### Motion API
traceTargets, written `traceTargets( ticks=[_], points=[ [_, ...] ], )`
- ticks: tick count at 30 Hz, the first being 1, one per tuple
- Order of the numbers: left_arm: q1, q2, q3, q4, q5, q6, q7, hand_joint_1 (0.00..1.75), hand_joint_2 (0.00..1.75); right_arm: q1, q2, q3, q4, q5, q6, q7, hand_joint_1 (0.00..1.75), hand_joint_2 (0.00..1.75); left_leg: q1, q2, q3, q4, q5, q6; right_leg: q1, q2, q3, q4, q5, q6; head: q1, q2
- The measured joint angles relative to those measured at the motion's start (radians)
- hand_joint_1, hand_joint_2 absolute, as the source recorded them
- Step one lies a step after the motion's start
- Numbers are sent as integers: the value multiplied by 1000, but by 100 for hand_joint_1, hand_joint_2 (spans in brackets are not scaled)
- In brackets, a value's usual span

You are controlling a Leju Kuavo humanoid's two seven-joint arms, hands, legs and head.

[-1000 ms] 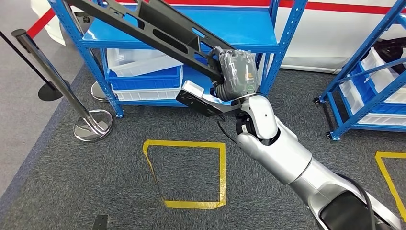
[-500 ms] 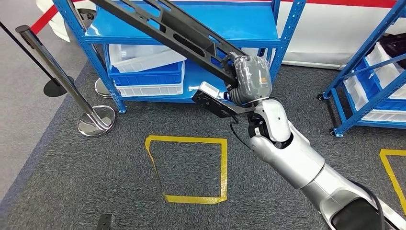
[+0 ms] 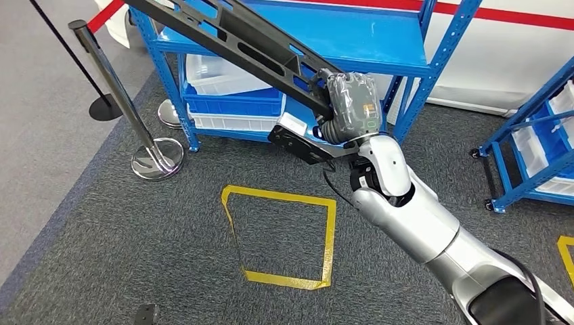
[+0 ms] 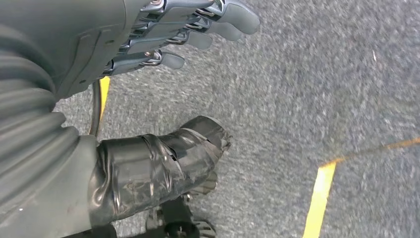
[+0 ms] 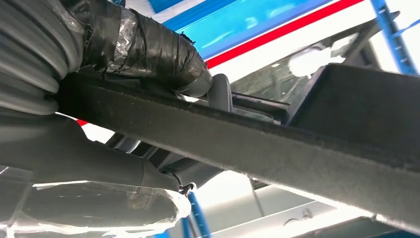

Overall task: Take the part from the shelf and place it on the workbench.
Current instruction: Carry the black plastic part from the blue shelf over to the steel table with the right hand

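right hand (image 3: 350,103) is clamped tight round one end of the long black part (image 3: 233,42), held in front of the blue shelf (image 3: 379,47); left hand (image 4: 148,44) loose, fingers apart, holding nothing

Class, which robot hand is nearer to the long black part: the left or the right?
Right. The right robot hand grips the long black part at its lower end; the left robot hand hangs open over the carpet, away from it.

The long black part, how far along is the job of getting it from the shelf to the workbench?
Done: the right hand grips the long black part at its end, carried in the air in front of the blue shelf. In hand: carrying it; the left hand hangs free. Left: the placing, with no workbench in sight.
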Motion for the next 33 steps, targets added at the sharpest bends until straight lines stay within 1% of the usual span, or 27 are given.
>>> traceTargets(
  ticks=[1, 3, 4, 5, 6, 7, 9, 10, 11, 13, 14, 15, 16, 17, 18, 19, 20, 21, 22, 23, 25, 26, 27, 29, 30, 31, 33],
  points=[
    [0, 0, 0, 0, 0, 0, 0, 0, 175, 0, 0, 0, 0, 0, 0, -1, 175, 175, 2, -8, 0, -3, 4, 6, -2, 19, -19, 45, -30, 3, 1, 0],
    [-3, 0, 0, 0, 4, 0, 0, 0, 175, -1, -1, 0, 1, -1, -2, -6, 175, 175, 1, -28, -5, -2, 8, 12, -4, 46, -72, 177, -95, 4, 3, 0],
    [-3, 0, 0, 0, 7, 0, 0, 0, 175, -1, -1, 0, 2, -1, -3, -11, 175, 175, 0, -39, -7, -1, 10, 14, -4, 51, -96, 234, -115, 3, 4, 0],
    [-3, 0, 0, 0, 11, 0, 0, 0, 175, -1, 0, 0, 3, -1, -4, -15, 175, 175, 0, -51, -9, 0, 11, 14, -4, 53, -104, 257, -116, 2, 4, 0],
    [-2, 1, 0, 0, 14, -1, 1, 0, 175, -1, 0, 0, 5, 0, -4, -20, 175, 175, 0, -63, -11, 3, 11, 14, -4, 55, -93, 242, -98, 0, 4, 0],
    [-2, 1, 0, 1, 16, -2, 2, 0, 175, -2, 2, 0, 7, 2, -5, -23, 175, 175, 0, -76, -12, 7, 11, 14, -5, 60, -64, 191, -67, -3, 4, 0],
    [-3, 1, 0, 1, 17, -5, 4, 0, 175, -7, 6, 0, 10, 9, -6, -27, 175, 175, 0, -99, -19, 16, 11, 9, -8, 97, 3, 60, -20, -8, 3, 0],
    [-4, 2, 0, 1, 16, -6, 4, 0, 175, -10, 9, 0, 11, 12, -7, -29, 175, 175, 1, -110, -26, 19, 13, 4, -10, 113, 24, 18, -11, -9, 3, 0],
    [-4, 3, 0, 1, 16, -7, 5, 0, 175, -12, 10, 0, 11, 13, -8, -30, 175, 175, 2, -120, -33, 21, 16, -3, -10, 123, 32, -2, -12, -9, 3, 0],
    [-1, 6, 0, 2, 16, -7, 5, 0, 175, -13, 14, 1, 12, 14, -8, -31, 175, 175, 7, -139, -43, 19, 24, -17, -9, 108, 33, -9, -8, -12, 3, 0],
    [2, 7, 0, 3, 16, -7, 5, 0, 175, -13, 16, 1, 13, 15, -7, -30, 175, 175, 7, -132, -48, 22, 22, -23, -9, 97, 33, -13, -5, -17, 3, 0],
    [5, 7, 0, 4, 16, -7, 5, 0, 175, -14, 18, 1, 13, 15, -6, -29, 175, 175, 7, -113, -57, 37, 11, -29, -11, 86, 34, -18, -1, -23, 1, 0],
    [5, 8, 0, 5, 16, -6, 4, 0, 175, -15, 20, 1, 13, 16, -6, -28, 175, 175, 6, -86, -72, 70, -11, -34, -12, 75, 34, -22, 2, -27, -2, 0],
    [4, 8, 0, 5, 16, -6, 3, 0, 175, -15, 22, 1, 13, 18, -5, -27, 175, 175, 5, -56, -95, 123, -41, -39, -11, 64, 35, -23, 3, -29, -4, 0],
    [1, 10, 0, 5, 15, -7, 3, 0, 175, -15, 22, 1, 13, 19, -5, -26, 175, 175, 6, -39, -122, 187, -71, -43, -10, 52, 34, -23, 4, -31, -6, 0],
    [0, 12, 0, 5, 15, -7, 2, 0, 175, -13, 22, 1, 13, 20, -4, -23, 175, 175, 7, -31, -147, 244, -94, -46, -10, 40, 33, -23, 3, -31, -6, 0],
    [0, 14, 0, 5, 13, -7, 3, 0, 175, -10, 22, 1, 13, 21, -3, -20, 175, 175, 7, -28, -160, 277, -102, -47, -9, 29, 33, -23, 3, -31, -6, 0],
    [1, 16, 0, 5, 11, -6, 4, 0, 175, -6, 22, 1, 13, 23, -1, -17, 175, 175, 7, -25, -156, 276, -93, -47, -9, 18, 32, -22, 3, -31, -6, 0],
    [2, 18, 0, 6, 10, -6, 6, 0, 175, -2, 22, 1, 12, 24, 1, -13, 175, 175, 7, -21, -131, 235, -68, -45, -8, 8, 32, -22, 3, -31, -6, 0],
    [2, 21, 0, 6, 8, -5, 9, 0, 175, 1, 21, 1, 9, 25, 4, -9, 175, 175, 6, -11, -92, 164, -37, -40, -7, -2, 32, -22, 3, -31, -6, 0],
    [1, 24, 0, 6, 4, -3, 12, 0, 175, 5, 15, 0, -2, 25, 9, 1, 175, 175, -4, 18, -25, 40, 1, -27, -3, -19, 32, -24, 3, -27, -5, 0],
    [0, 25, 0, 7, 2, -1, 14, 0, 175, 8, 10, 0, -11, 25, 11, 6, 175, 175, -9, 27, -11, 10, 6, -20, -1, -27, 32, -25, 4, -24, -6, 0],
    [0, 26, 0, 7, 0, 2, 14, 0, 175, 12, 5, 0, -19, 25, 13, 10, 175, 175, -13, 27, -10, 4, 6, -15, 0, -34, 32, -27, 5, -19, -5, 0],
    [3, 27, 0, 7, -1, 6, 15, 0, 175, 22, -5, -1, -35, 24, 17, 18, 175, 175, -10, 10, -9, -4, 14, -6, 0, -43, 34, -29, 4, -8, -5, 0],
    [5, 28, 0, 7, -1, 8, 14, 0, 175, 26, -9, -1, -42, 23, 20, 22, 175, 175, -7, 2, -6, -11, 18, -1, -1, -32, 32, -22, -4, -2, -4, 0],
    [6, 28, 0, 8, -1, 8, 14, 0, 175, 28, -14, -1, -50, 24, 25, 24, 175, 175, -3, -5, -3, -17, 23, 6, -2, -12, 21, 3, -23, 2, -4, 0],
    [4, 28, 0, 8, 0, 10, 12, 0, 175, 33, -26, -3, -62, 27, 35, 28, 175, 175, -1, -21, -2, -23, 28, 13, -4, 36, -29, 115, -84, 5, 0, 0]
  ],
)
